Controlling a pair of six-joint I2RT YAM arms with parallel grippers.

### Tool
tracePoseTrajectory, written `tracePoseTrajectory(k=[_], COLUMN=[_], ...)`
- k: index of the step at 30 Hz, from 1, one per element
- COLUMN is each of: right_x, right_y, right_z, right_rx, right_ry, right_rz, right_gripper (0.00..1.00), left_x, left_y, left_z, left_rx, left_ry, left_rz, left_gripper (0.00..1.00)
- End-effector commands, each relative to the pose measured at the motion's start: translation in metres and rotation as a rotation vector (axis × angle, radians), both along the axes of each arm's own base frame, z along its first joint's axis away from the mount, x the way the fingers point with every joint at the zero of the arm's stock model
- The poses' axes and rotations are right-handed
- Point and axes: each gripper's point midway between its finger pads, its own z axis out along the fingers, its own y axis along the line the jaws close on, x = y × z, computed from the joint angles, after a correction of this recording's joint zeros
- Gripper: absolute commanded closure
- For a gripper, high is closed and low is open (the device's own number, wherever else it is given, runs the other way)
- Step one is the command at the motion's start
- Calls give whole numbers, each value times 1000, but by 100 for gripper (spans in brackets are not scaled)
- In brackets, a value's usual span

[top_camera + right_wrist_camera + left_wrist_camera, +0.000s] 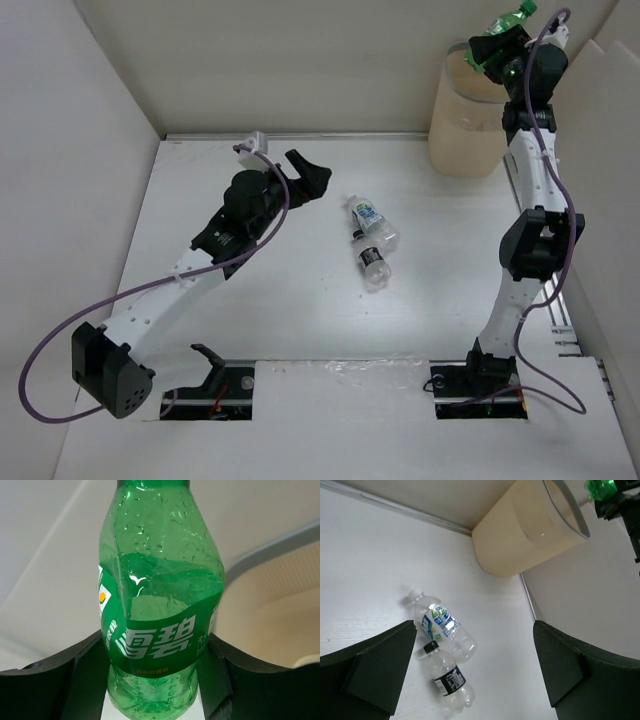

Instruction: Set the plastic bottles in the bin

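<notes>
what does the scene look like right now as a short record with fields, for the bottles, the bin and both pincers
green bottle: between the right pincer's fingers, raised at the bin's rim, not yet dropped
right pincer: closed on the green bottle
left pincer: open, nothing between its fingers
white-capped bottle: on its side on the table
black-capped bottle: on its side, against the white-capped one
bin: upright, far right corner

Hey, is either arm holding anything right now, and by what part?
The right gripper holds the green bottle by its labelled lower body, near the bin. The left gripper is open and empty.
</notes>
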Motion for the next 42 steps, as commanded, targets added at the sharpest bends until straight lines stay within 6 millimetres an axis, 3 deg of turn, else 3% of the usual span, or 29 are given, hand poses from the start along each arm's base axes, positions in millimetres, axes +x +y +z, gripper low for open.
tracePoseTrajectory(k=[1, 2, 3, 4, 7, 8, 10, 14, 15, 16, 17, 18, 19, 21, 22, 23, 24, 25, 27, 28, 29, 30, 31, 32, 34, 35, 37, 38, 42], right_x=[10, 12, 11, 17, 17, 20, 15, 15, 9, 7, 6, -5, -10, -19, -37, -45, -49, -68, -86, -88, -113, -122, -128, -143, -156, -161, -173, -176, -194], right_y=[-42, -48, -55, -58, -67, -70, -78, -91, -90, -89, -86, -82, -73, -51, -44, -35, -23, -21, -1, 1, 10, 14, 19, 23, 32, 39, 44, 44, 49], right_z=[7, 7, 20, 4, 7, -1, 10, -4, 7, 6, -1, 16, 22, 15, 31, 29, 13, 14, 4, -35, -17, -23, -59, -44, -58, -73, -73, -80, -68], right_rx=[40, 45, 36, 39, 35, 37, 45, 39, 40, 40, 37, 36, 19, -13, -47, -67, -93, -122, -148, -151, -151, -162, -167, -166, -169, -182, -194, -205, -225], right_ry=[42, 50, 28, 75, 80, 101, 90, 148, 129, 135, 156, 127, 121, 160, 146, 166, 216, 246, 261, 312, 257, 250, 314, 263, 275, 297, 288, 298, 259], right_rz=[-181, -208, -229, -239, -288, -302, -355, -400, -400, -400, -380, -371, -358, -326, -319, -299, -272, -261, -198, -185, -166, -147, -131, -117, -82, -57, -40, -39, -23], right_gripper=[89, 76, 17, 0, 0, 0, 0, 0, 0, 0, 0, 0, 0, 0, 0, 0, 0, 0, 0, 0, 0, 0, 0, 0, 0, 0, 0, 0, 0], left_x=[-2, -3, -2, -2, 2, 3, 6, 9, 8, 9, 5, 2, 2, -6, -5, -6, -5, -4, -3, -3, -2, -3, -4, -6, -7, -8, -9, -8, -10], left_y=[-11, -11, -11, -11, -15, -17, -20, -26, -31, -32, -39, -48, -55, -70, -77, -80, -82, -89, -91, -94, -98, -100, -106, -115, -121, -126, -132, -131, -130], left_z=[2, 0, -9, -9, -32, -34, -57, -92, -97, -103, -106, -118, -116, -129, -127, -131, -146, -146, -161, -178, -180, -185, -194, -193, -200, -211, -219, -231, -244], left_rx=[-6, 0, 16, 16, 61, 59, 84, 116, 113, 121, 130, 139, 132, 150, 133, 134, 154, 148, 148, 159, 151, 137, 146, 136, 146, 170, 187, 191, 191], left_ry=[-34, -27, -3, -3, 76, 96, 174, 269, 285, 296, 308, 335, 343, 380, 386, 401, 444, 450, 508, 547, 560, 584, 592, 595, 606, 614, 639, 671, 693], left_rz=[-44, -44, -45, -45, -34, -32, -27, -14, -19, -18, -42, -56, -63, -90, -94, -89, -80, -85, -65, -65, -69, -69, -77, -86, -68, -64, -55, -29, 36], left_gripper=[0, 0, 0, 0, 0, 0, 0, 0, 0, 0, 0, 0, 0, 0, 0, 0, 0, 0, 0, 0, 0, 0, 0, 0, 0, 0, 0, 0, 4])
